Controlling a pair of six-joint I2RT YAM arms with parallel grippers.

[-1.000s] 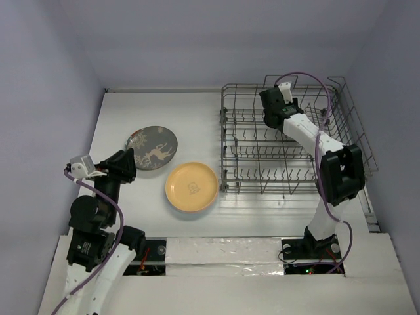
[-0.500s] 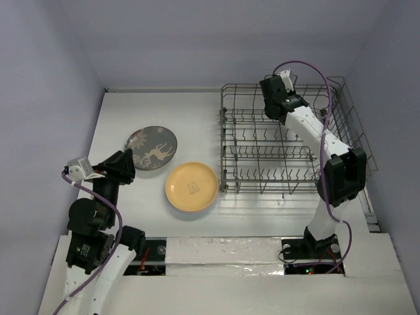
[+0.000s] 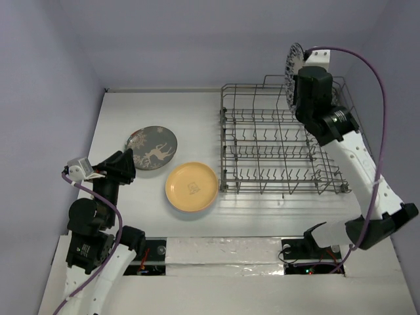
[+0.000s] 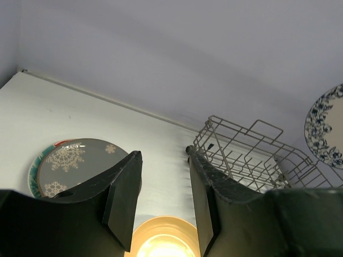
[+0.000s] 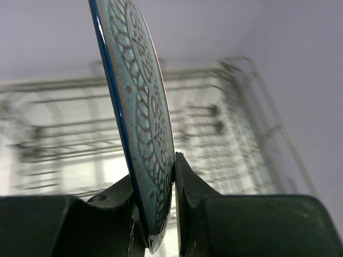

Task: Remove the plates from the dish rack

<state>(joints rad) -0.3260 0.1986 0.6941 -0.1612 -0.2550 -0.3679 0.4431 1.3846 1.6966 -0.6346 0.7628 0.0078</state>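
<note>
My right gripper (image 3: 298,77) is raised high above the back right of the dish rack (image 3: 282,147), a grey wire basket with no plates showing in it. It is shut on the rim of a dark-patterned plate (image 3: 293,62), held upright on edge. In the right wrist view the plate (image 5: 140,107) sits pinched in the gripper (image 5: 159,179), with the rack (image 5: 225,123) blurred below. My left gripper (image 3: 126,163) is open and empty, low at the left, to the left of a grey deer-and-snowflake plate (image 3: 152,147) and a yellow-orange plate (image 3: 191,186) lying flat on the table.
In the left wrist view, the open gripper (image 4: 163,203) frames the yellow plate (image 4: 161,243), with the grey plate (image 4: 75,163) at left, the rack (image 4: 252,160) at right and the lifted plate (image 4: 327,131) at far right. Walls enclose the table.
My right arm has risen out of the rack and swung right, lifting the patterned plate clear. The left arm has barely moved.
</note>
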